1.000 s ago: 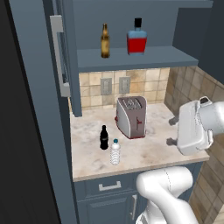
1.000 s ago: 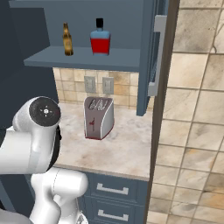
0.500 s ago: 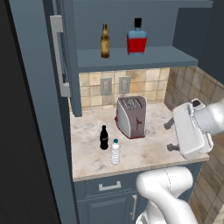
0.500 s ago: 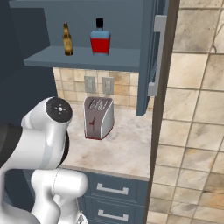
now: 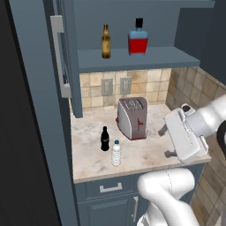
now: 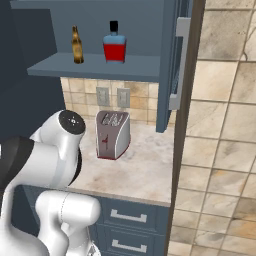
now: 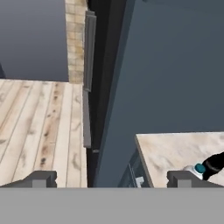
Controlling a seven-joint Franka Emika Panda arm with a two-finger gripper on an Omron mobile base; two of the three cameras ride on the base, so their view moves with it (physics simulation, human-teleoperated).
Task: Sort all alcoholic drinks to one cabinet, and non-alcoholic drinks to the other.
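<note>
My pincer [image 5: 168, 142] hangs released and empty over the right end of the table [image 5: 137, 156], its fingers spread wide and pointing to the left, well apart from every bottle. Near the table's front left edge the water bottle [image 5: 116, 153] stands just beside the cola bottle [image 5: 105, 139], both upright. On the open cabinet shelf [image 5: 141, 57] above, the beer bottle [image 5: 106, 41] and the square red bottle [image 5: 138, 38] stand upright side by side.
</note>
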